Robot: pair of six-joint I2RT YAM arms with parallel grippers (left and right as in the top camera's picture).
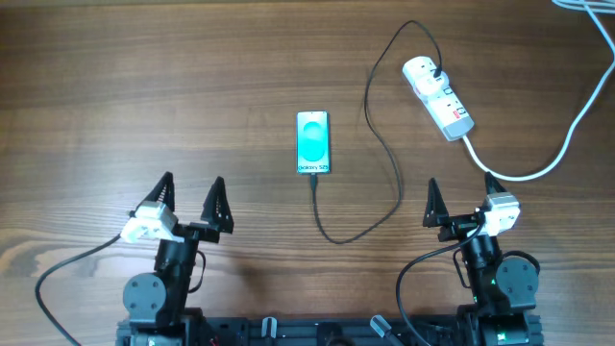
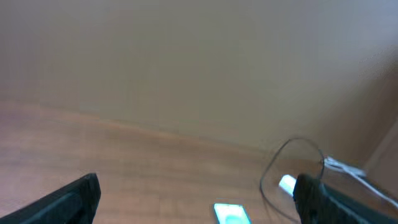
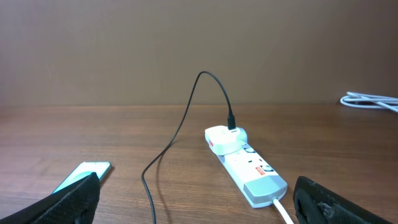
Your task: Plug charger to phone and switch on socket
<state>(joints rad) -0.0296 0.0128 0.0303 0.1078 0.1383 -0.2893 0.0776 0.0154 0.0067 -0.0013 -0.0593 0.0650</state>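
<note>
Charger [image 1: 367,91] is held by neither gripper. The left gripper [image 1: 191,183] has its fingers [image 2: 62,202] spread wide with nothing between them, and it sits nearer the robot than the phone [image 1: 313,142] and off to the phone's left. The right gripper [image 1: 459,185] also has its fingers [image 3: 74,199] wide apart and empty, nearer the robot than the phone and off to its right. The phone lies flat on the table [image 1: 144,86], cyan screen up, with its black lettering at the end nearest the robot. The black cable meets that near end, but the overhead view does not show whether the tip is seated. From there it loops toward the robot, swings right of the phone, arcs away, and drops into a white adaptor [image 1: 420,70]. The adaptor sits on the far end of the socket [image 1: 444,104], which lies to the right of the phone and slightly beyond it. A white cord [image 1: 538,176] leaves the socket's near end and curves off farther right of the phone.
</note>
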